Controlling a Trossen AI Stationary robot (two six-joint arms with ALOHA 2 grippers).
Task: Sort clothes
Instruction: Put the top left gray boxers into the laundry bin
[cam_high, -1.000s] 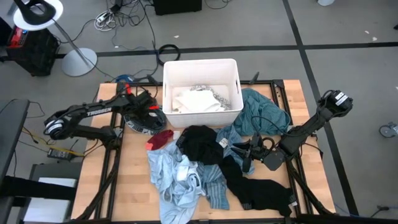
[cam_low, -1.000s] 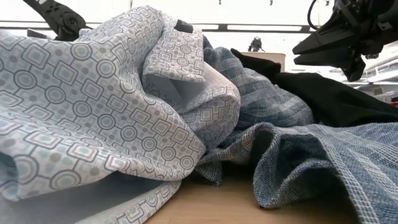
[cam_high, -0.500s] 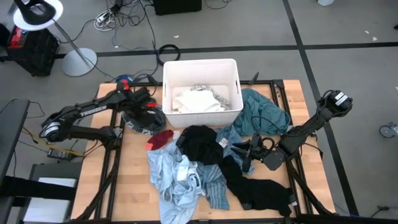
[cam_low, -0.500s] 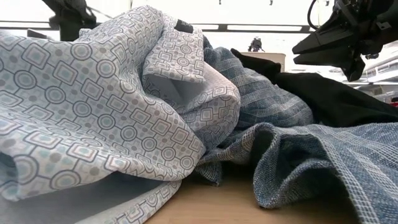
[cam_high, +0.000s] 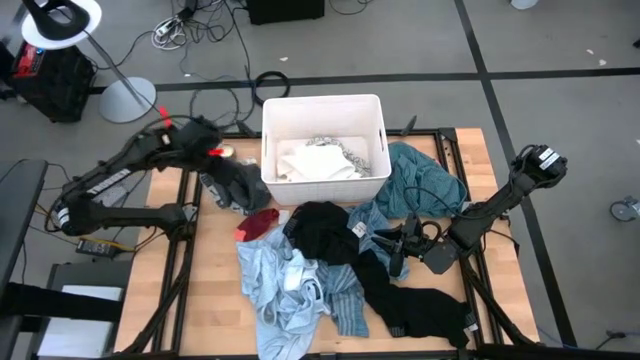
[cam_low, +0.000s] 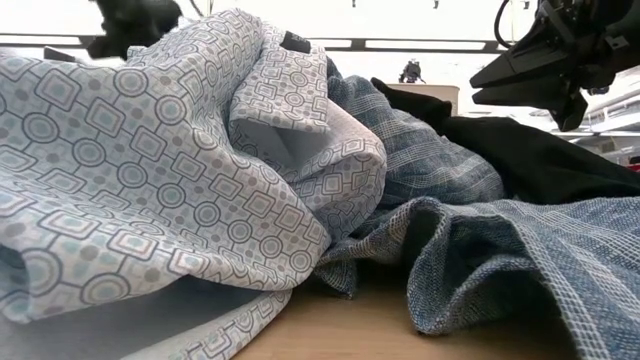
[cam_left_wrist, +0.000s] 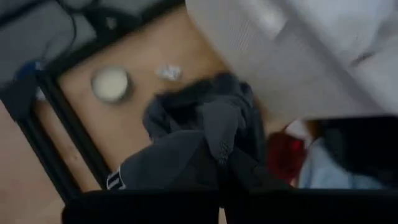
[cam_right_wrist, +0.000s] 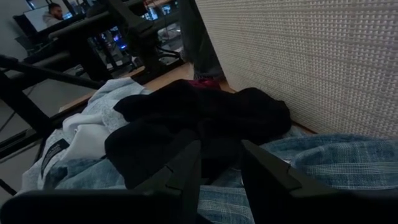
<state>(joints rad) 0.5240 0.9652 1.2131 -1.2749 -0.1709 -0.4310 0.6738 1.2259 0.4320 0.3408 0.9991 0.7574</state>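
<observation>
Upper left of the high frame, the left tool (cam_high: 213, 150) is clenched on a dark grey garment (cam_high: 232, 184), lifted and dangling beside the white bin (cam_high: 324, 107). Mid-bench, the clothes pile (cam_high: 300, 285) sprawls, with a red piece (cam_high: 258, 223) at its upper-left edge. Right of centre, the right tool (cam_high: 398, 250) hangs released, fingers parted, over the black garment (cam_high: 330, 233).

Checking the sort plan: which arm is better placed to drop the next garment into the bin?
Left: its claw holds the dark grey garment lifted right beside the white bin.
</observation>
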